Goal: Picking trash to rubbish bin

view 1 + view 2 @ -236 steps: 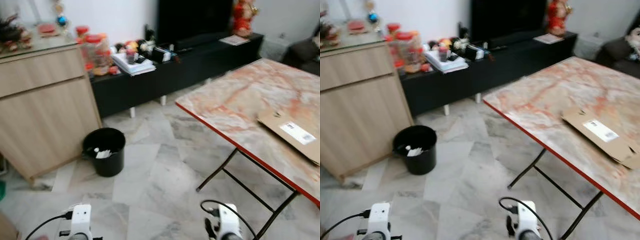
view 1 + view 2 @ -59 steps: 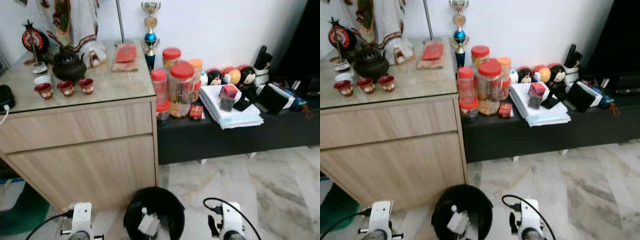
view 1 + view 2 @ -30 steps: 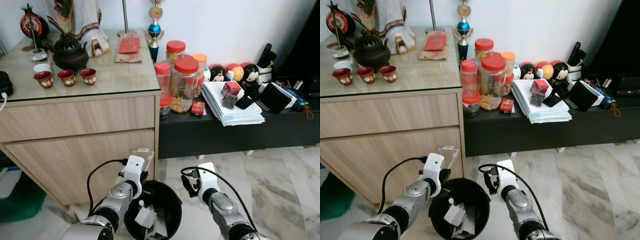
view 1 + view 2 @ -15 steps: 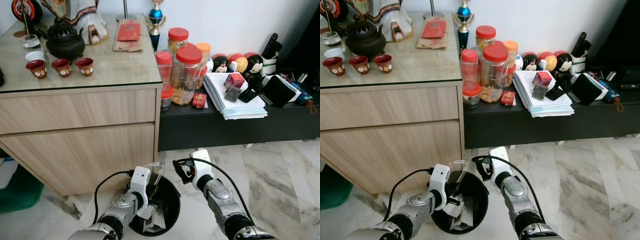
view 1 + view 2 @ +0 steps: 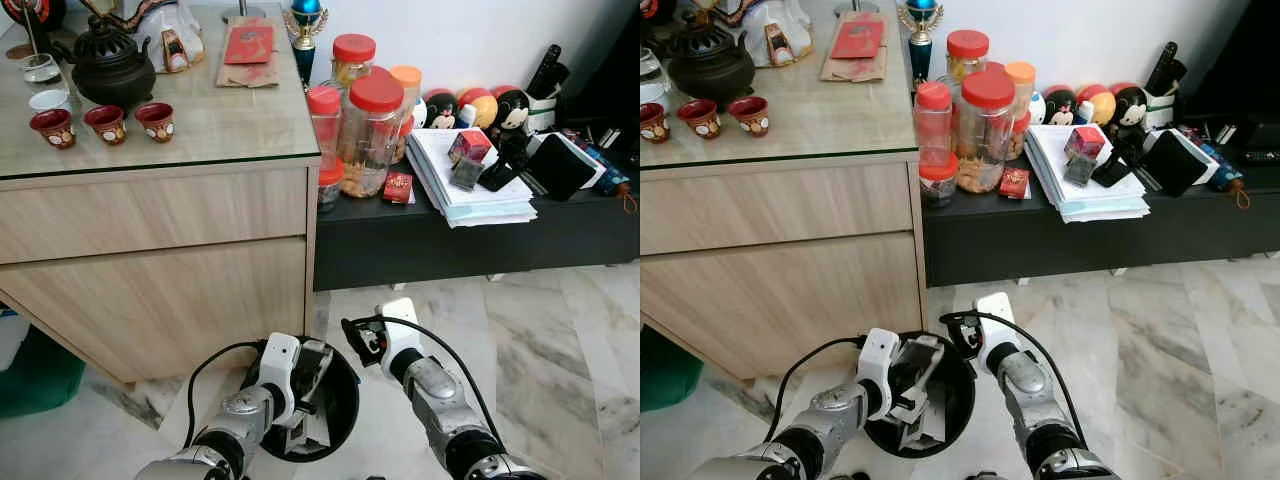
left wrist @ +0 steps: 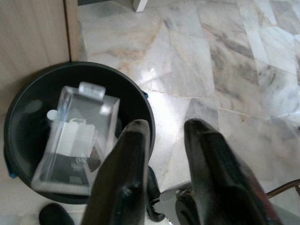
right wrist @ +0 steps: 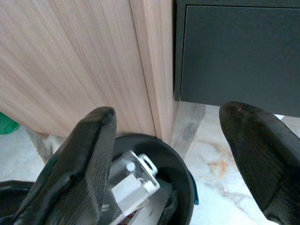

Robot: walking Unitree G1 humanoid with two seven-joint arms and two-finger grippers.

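A black round rubbish bin (image 5: 347,400) stands on the marble floor against the corner of a wooden cabinet. A clear plastic box (image 6: 77,138) lies inside the bin on top of white paper scraps. My left gripper (image 5: 316,372) hangs over the bin's mouth. In the left wrist view the left gripper (image 6: 167,124) is open, with bare floor and bin rim between its fingers and the box off to one side. My right gripper (image 5: 358,336) hovers just beyond the bin's far rim. Its fingers (image 7: 89,154) are spread wide and empty.
The wooden cabinet (image 5: 160,250) with a glass top rises right behind the bin. A low black bench (image 5: 450,245) carries jars (image 5: 372,135) and a paper stack (image 5: 470,195). A green object (image 5: 35,375) sits on the floor at left. Open marble floor (image 5: 560,360) lies to the right.
My left gripper let go of the clear plastic box over the bin, and the box now lies inside. The right gripper moved closer to the bin.
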